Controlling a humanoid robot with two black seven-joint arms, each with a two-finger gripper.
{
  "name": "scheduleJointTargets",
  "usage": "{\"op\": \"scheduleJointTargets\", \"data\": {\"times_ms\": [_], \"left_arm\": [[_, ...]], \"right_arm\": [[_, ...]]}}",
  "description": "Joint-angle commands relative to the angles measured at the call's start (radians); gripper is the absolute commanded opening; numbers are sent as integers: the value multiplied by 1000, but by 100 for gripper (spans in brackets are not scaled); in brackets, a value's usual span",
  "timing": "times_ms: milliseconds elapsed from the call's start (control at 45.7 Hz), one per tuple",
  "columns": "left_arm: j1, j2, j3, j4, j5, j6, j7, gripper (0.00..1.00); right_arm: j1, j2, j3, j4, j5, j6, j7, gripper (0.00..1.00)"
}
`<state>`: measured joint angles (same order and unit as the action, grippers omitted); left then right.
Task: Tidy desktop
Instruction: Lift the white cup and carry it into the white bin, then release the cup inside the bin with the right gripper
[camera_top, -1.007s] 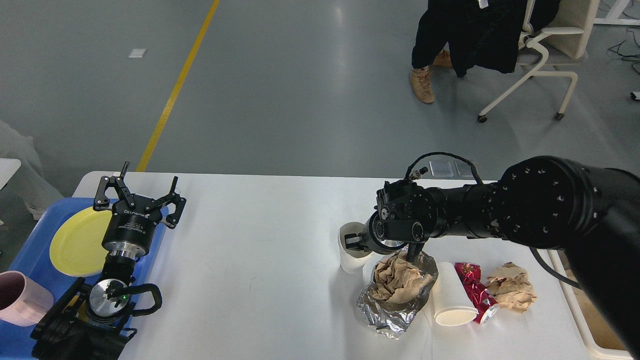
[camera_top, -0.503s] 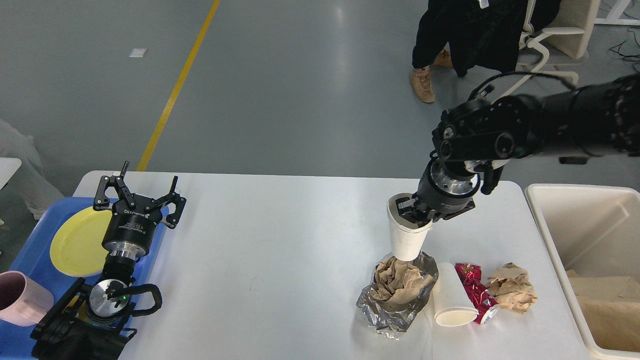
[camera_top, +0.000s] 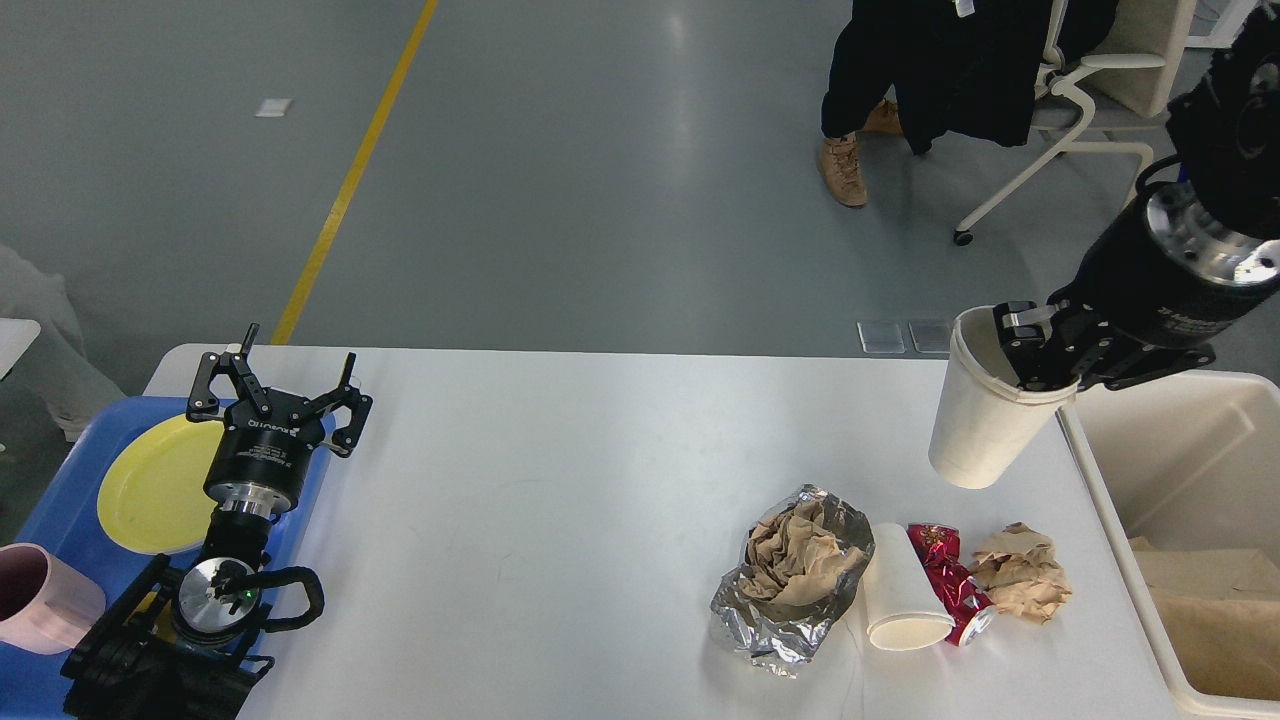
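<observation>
Right gripper (camera_top: 1040, 352): fingers closed on the rim of a white cup (camera_top: 980, 420), one finger inside the mouth and the other outside the wall. The cup hangs tilted, base down and to the left, clear of the desktop (camera_top: 560, 500) and above its right edge, just beside the far-left corner of the cream bin (camera_top: 1100, 470). The right arm enters from the upper right and slopes down and left to the gripper.

Left gripper (camera_top: 275, 385): fingers spread wide, holding nothing. It stands above the left edge of the desktop, over the right rim of the blue tray (camera_top: 60, 500); the arm rises from the lower left corner, pointing away from the robot. The tray carries a yellow plate (camera_top: 150, 490) and a pink cup (camera_top: 40, 600).

On the desktop, near its front-right corner and below the right gripper, lie in a row: crumpled foil (camera_top: 770, 620) holding brown paper, a second white cup (camera_top: 900, 590) on its side, a red wrapper (camera_top: 950, 585) and a paper ball (camera_top: 1022, 575). Each touches the next.
</observation>
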<state>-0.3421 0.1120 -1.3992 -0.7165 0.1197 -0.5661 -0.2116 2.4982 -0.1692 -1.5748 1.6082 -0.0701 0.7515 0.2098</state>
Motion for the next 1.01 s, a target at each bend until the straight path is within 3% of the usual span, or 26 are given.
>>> {"op": "scheduleJointTargets", "data": {"times_ms": [0, 153, 350, 481, 635, 766, 897, 985], "left_arm": [[0, 0, -1, 0, 0, 0, 0, 96], [2, 0, 0, 0, 0, 0, -2, 96], [2, 0, -1, 0, 0, 0, -2, 96], [0, 0, 0, 0, 0, 0, -2, 96], [0, 0, 0, 0, 0, 0, -2, 96], [0, 0, 0, 0, 0, 0, -2, 96], [2, 0, 0, 0, 0, 0, -2, 96], [0, 0, 0, 0, 0, 0, -2, 96]], "right_arm": [[2, -15, -42, -1, 1, -14, 2, 0], [-5, -82, -168, -28, 18, -52, 2, 0], [-221, -363, -275, -158, 13, -300, -12, 0], [-508, -550, -220, -410, 7, -397, -12, 0], [-890, -684, 2, -683, 6, -426, -12, 0], [-1194, -687, 191, -847, 9, -461, -13, 0], [-1484, -590, 367, -1010, 21, -557, -21, 0], [-1625, -550, 464, -1119, 23, -567, -36, 0]]}}
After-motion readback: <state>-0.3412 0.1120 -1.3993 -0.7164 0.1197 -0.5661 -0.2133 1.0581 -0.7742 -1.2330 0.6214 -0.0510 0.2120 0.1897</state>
